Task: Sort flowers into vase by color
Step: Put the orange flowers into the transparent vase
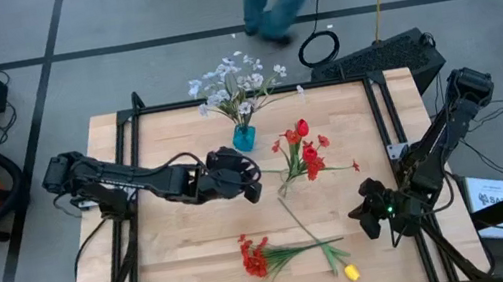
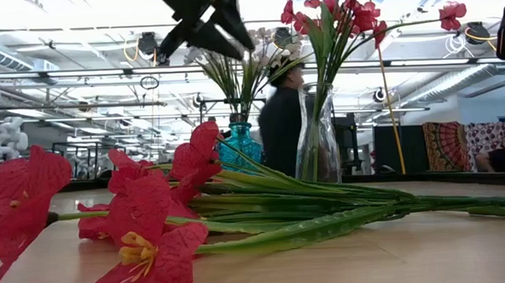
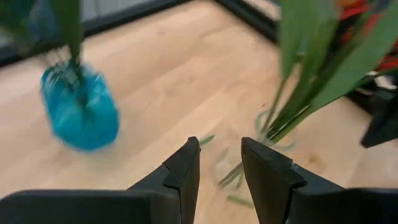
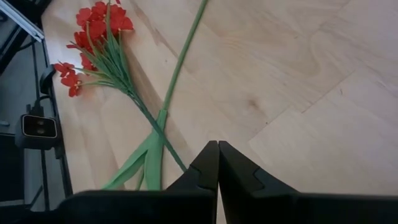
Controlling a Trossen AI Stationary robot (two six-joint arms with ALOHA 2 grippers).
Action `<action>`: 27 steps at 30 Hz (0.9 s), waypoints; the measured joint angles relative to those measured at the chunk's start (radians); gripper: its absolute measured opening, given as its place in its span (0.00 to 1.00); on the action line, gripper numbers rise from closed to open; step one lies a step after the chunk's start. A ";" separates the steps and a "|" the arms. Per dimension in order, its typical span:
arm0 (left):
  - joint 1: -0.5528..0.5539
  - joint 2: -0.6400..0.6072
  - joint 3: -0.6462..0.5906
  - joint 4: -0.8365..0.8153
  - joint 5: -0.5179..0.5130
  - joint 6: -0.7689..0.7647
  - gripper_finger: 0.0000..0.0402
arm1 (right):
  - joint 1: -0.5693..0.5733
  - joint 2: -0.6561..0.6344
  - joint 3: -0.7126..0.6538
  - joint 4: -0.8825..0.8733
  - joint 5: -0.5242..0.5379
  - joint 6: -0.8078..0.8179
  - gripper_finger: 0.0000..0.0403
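While two vases already stand filled at the upper middle of the high view, a blue vase point(image 1: 244, 138) with the pale white sprays point(image 1: 234, 81) and a clear vase point(image 1: 286, 188) with red flowers point(image 1: 306, 151), I judge the sort a bit over halfway. Left on the desk point(image 1: 191, 272) at lower centre I count one red cluster bunch point(image 1: 255, 259) and one yellow tulip point(image 1: 350, 272). My left pincer point(image 1: 248, 176) hangs released between the vases, grasping nothing; my right pincer point(image 1: 367, 216), clenched empty, waits at right.
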 joint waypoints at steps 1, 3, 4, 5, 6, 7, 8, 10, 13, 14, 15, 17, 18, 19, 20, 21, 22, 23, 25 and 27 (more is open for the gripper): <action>0.000 0.000 0.000 -0.027 -0.002 -0.034 0.31 | 0.000 0.002 0.000 0.001 0.000 0.000 0.00; 0.000 0.000 0.000 -0.079 -0.007 -0.103 0.31 | 0.000 0.003 0.000 0.000 0.000 0.000 0.00; 0.000 0.000 0.000 -0.103 -0.007 -0.135 0.31 | 0.000 0.003 0.000 0.001 0.001 0.000 0.00; 0.000 0.000 0.000 -0.121 -0.007 -0.164 0.31 | 0.000 0.003 0.000 0.001 0.001 0.000 0.00; 0.000 0.000 0.000 -0.134 -0.007 -0.190 0.31 | 0.000 0.003 0.000 0.001 0.001 0.000 0.00; 0.000 0.000 0.000 -0.146 -0.005 -0.204 0.31 | 0.000 0.003 0.000 0.001 0.002 0.000 0.00; 0.000 0.000 0.000 -0.153 0.003 -0.218 0.31 | 0.000 0.003 0.000 0.001 0.002 0.000 0.00; -0.001 0.002 0.000 -0.150 0.022 -0.223 0.31 | 0.000 0.003 0.000 0.001 0.002 0.000 0.00; -0.006 0.003 0.000 -0.150 0.039 -0.224 0.31 | 0.000 0.003 0.000 0.000 0.002 -0.005 0.00; -0.007 0.003 0.000 -0.150 0.040 -0.224 0.31 | 0.000 0.003 0.000 0.000 0.002 -0.010 0.00; -0.008 0.003 0.000 -0.150 0.040 -0.224 0.31 | 0.000 0.003 0.000 0.001 0.002 -0.020 0.00; -0.008 0.003 0.000 -0.150 0.049 -0.223 0.31 | 0.000 0.003 0.000 0.003 0.002 -0.038 0.00; -0.008 0.003 0.000 -0.150 0.063 -0.213 0.31 | 0.000 0.003 0.000 0.009 0.001 -0.047 0.00; -0.008 0.003 0.000 -0.150 0.084 -0.187 0.31 | 0.000 0.003 0.000 0.026 0.000 -0.066 0.00; -0.007 0.003 0.000 -0.154 0.107 -0.146 0.31 | 0.000 0.003 0.001 0.048 0.000 -0.093 0.00; -0.009 0.003 0.000 -0.165 0.125 -0.106 0.31 | 0.000 0.003 0.005 0.060 0.001 -0.119 0.00; -0.011 0.003 0.000 -0.179 0.139 -0.080 0.31 | 0.000 0.003 0.015 0.065 0.003 -0.149 0.00; -0.012 0.003 0.000 -0.194 0.151 -0.061 0.31 | -0.001 0.004 0.029 0.068 0.009 -0.182 0.00; -0.014 0.003 -0.012 -0.205 0.162 -0.037 0.31 | -0.009 0.013 0.069 0.069 0.042 -0.246 0.00; -0.015 0.003 -0.043 -0.207 0.164 -0.032 0.31 | -0.026 0.035 0.117 0.055 0.071 -0.317 0.00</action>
